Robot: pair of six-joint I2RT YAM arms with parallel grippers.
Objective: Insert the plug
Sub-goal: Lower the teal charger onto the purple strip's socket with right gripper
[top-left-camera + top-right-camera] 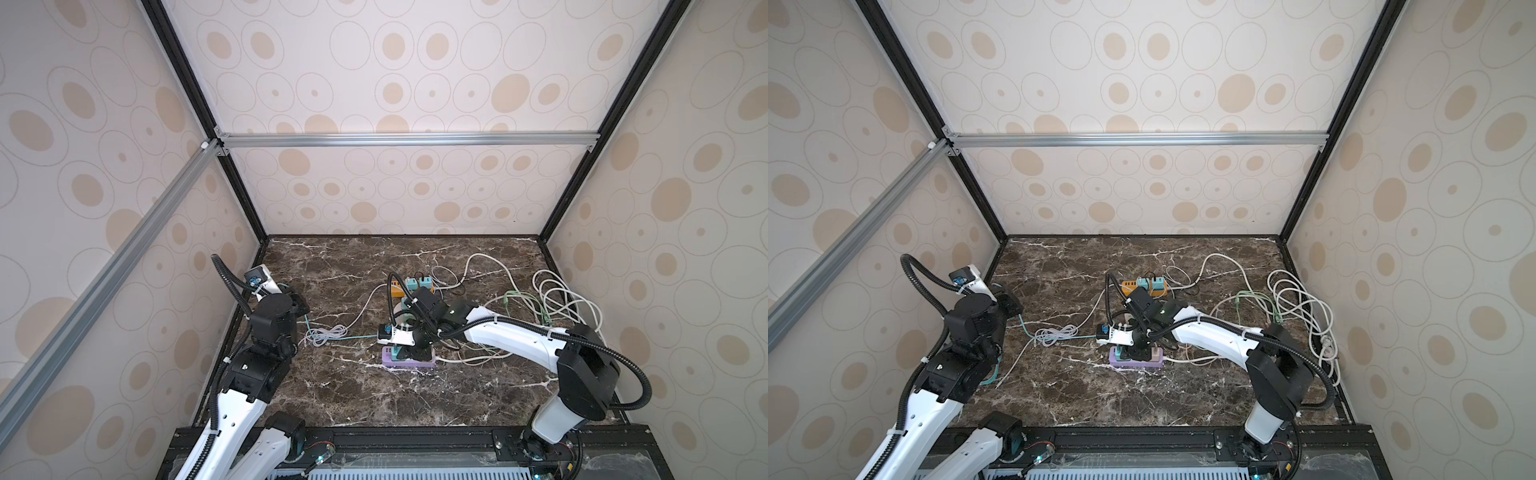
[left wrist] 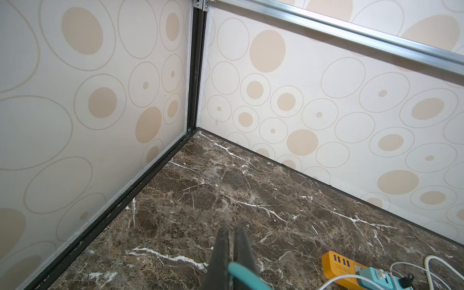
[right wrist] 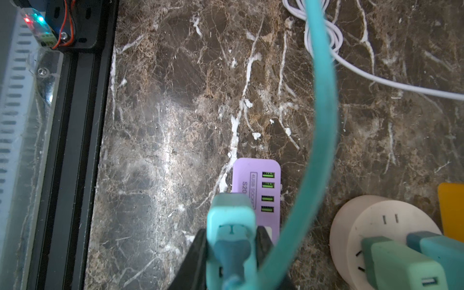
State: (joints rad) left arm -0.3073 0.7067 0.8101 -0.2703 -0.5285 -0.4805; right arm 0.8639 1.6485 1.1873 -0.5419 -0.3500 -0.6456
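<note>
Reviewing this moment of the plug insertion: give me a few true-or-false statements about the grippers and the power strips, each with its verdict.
1. The right gripper grips a teal plug. True.
2. The left gripper stands wide open. False: its fingers are pressed together.
3. The purple power strip shows four green USB ports. True.
4. Nothing is plugged into the orange power strip. False: a teal adapter sits in it.
</note>
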